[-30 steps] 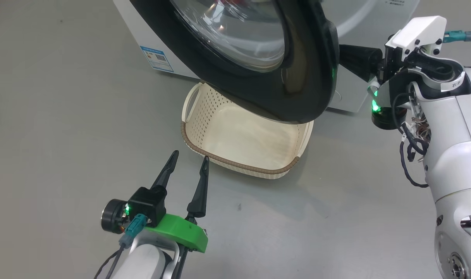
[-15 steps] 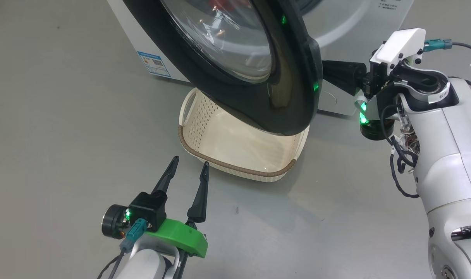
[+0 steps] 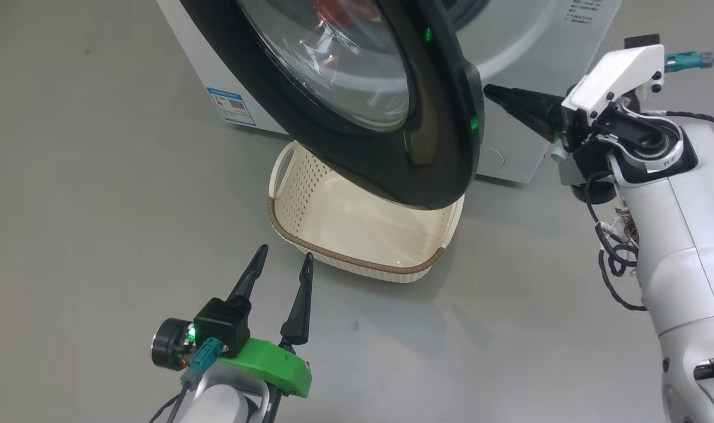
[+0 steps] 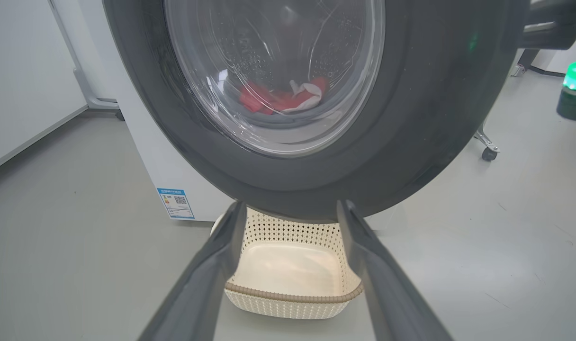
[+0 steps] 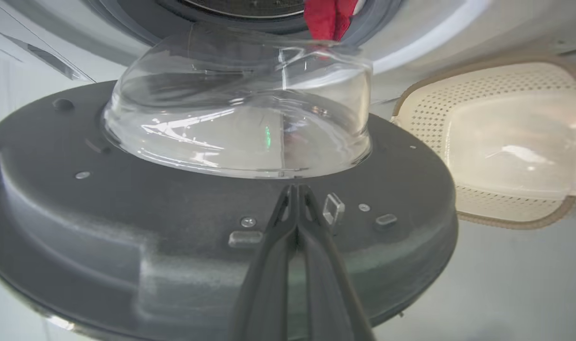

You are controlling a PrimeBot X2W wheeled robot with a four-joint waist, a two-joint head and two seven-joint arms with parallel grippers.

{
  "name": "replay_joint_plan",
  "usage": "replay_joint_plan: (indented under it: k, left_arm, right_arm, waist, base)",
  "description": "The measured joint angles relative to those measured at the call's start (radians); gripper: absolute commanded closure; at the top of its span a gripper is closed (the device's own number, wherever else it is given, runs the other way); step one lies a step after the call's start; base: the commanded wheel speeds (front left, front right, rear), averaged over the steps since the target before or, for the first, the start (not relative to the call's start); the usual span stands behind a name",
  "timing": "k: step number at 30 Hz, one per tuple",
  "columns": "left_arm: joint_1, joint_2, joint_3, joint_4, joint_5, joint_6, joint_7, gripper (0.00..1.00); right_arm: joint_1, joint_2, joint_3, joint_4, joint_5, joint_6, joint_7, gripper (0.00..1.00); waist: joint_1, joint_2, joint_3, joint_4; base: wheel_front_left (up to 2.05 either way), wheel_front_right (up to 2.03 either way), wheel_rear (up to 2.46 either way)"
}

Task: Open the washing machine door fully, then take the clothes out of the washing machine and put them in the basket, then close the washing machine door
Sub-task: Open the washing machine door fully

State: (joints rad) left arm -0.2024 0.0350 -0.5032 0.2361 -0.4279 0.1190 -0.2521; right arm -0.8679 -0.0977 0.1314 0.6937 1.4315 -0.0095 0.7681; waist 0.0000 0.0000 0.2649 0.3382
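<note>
The right gripper (image 5: 293, 192), jaws together, points at the inner side of the washing machine door (image 3: 445, 153) (partly open); the left gripper (image 3: 285, 254), jaws apart, hovers beside the basket (image 3: 348, 259).

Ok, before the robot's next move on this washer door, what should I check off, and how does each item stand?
1. The washing machine door fully open: not ok, it stands part-way, overhanging the basket.
2. The right gripper shut, tips at the door's inner face: ok.
3. Its tips actually touching the door: cannot tell.
4. The left gripper open, near the basket, apart from the door: ok.
5. Basket empty: ok.
6. The clothes inside the washing machine: ok, red fabric seen through the glass.
</note>
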Motion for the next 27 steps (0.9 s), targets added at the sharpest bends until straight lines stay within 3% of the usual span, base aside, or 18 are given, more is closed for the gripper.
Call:
replay_joint_plan:
  k: [5, 7, 11, 17, 23, 27]
  left_arm:
    - [0.011, 0.001, 0.018, 0.004, 0.012, 0.0, 0.0, 0.0]
    - [0.015, 0.002, 0.02, 0.004, 0.016, 0.0, 0.0, 0.0]
    - [0.019, 0.002, 0.048, 0.001, 0.016, 0.0, 0.0, 0.0]
    - [0.038, 0.002, 0.092, 0.002, 0.017, 0.0, 0.0, 0.0]
    - [0.066, 0.002, 0.121, 0.004, 0.027, 0.0, 0.0, 0.0]
    - [0.082, 0.002, 0.142, 0.004, 0.033, 0.0, 0.0, 0.0]
  right_arm:
    - [0.032, -0.095, 0.092, -0.067, -0.193, 0.122, -0.12, 1.0]
    - [0.043, -0.135, 0.131, -0.104, -0.287, 0.143, -0.186, 1.0]
    - [0.078, -0.209, 0.19, -0.184, -0.452, 0.141, -0.321, 1.0]
    - [0.186, -0.247, 0.27, -0.276, -0.621, 0.14, -0.496, 1.0]
    - [0.326, -0.277, 0.274, -0.351, -0.74, 0.137, -0.697, 1.0]
    - [0.408, -0.278, 0.263, -0.388, -0.781, 0.086, -0.795, 1.0]
  waist:
    - [0.0, 0.0, -0.017, -0.011]
    - [0.0, 0.0, -0.024, -0.016]
    - [0.0, 0.0, -0.04, -0.029]
    - [0.0, 0.0, -0.066, -0.058]
    - [0.0, 0.0, -0.1, -0.099]
    - [0.0, 0.0, -0.116, -0.121]
  base:
    - [0.0, 0.0, 0.0]
    - [0.0, 0.0, 0.0]
    - [0.0, 0.0, 0.0]
    - [0.0, 0.0, 0.0]
    - [0.0, 0.0, 0.0]
    - [0.0, 0.0, 0.0]
